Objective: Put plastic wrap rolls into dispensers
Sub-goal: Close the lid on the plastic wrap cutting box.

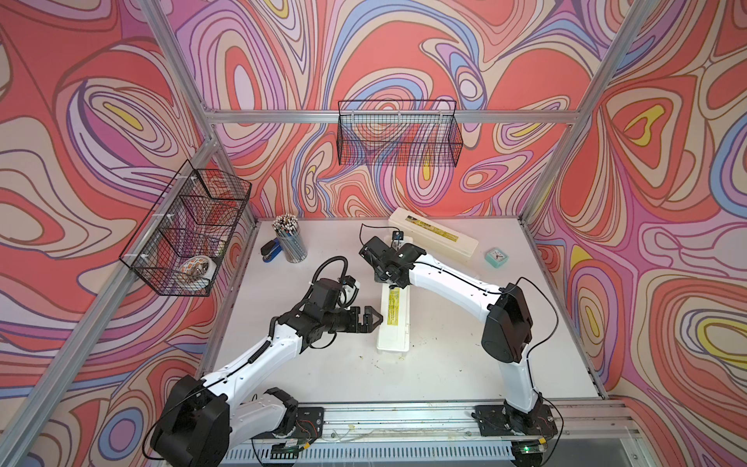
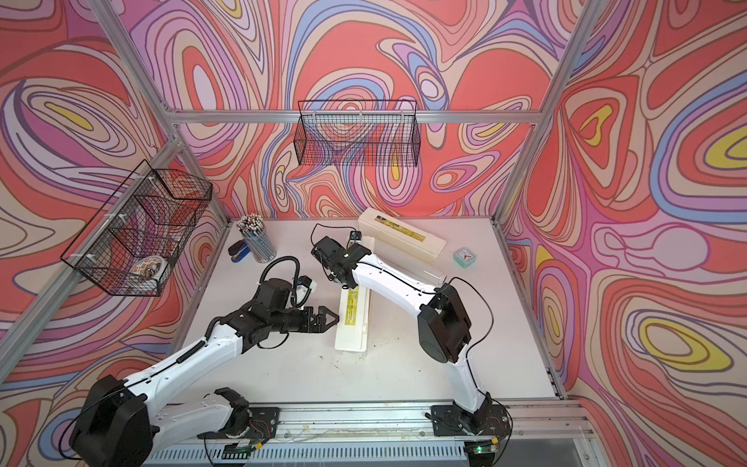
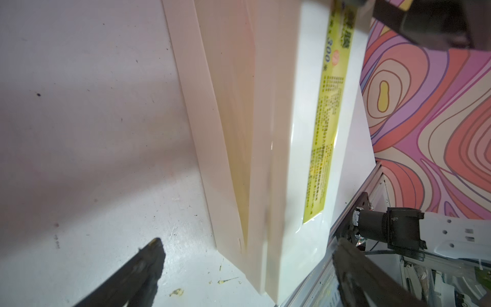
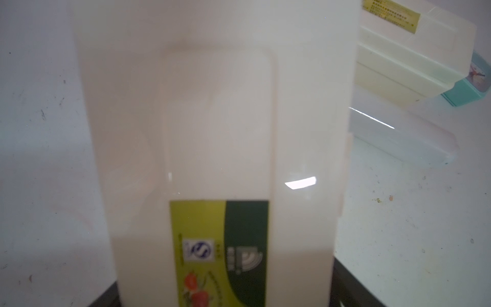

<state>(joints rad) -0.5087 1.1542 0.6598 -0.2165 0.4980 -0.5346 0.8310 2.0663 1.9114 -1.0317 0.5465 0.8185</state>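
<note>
though top views hide it, wrist view shows right gripper (image 4: 225,292) clasping dispenser (image 4: 220,119); left gripper (image 3: 249,243) gapes

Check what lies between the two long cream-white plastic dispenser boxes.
A glossy whitish plastic wrap roll lies between the near dispenser and far dispenser; right wrist view shows it.

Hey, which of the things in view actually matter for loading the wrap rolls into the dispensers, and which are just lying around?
For the job:
near dispenser
far dispenser
plastic wrap roll (only one is visible)

Just lying about:
cup of pencils
blue stapler
teal clock
wire baskets
bowl in the side basket
</note>
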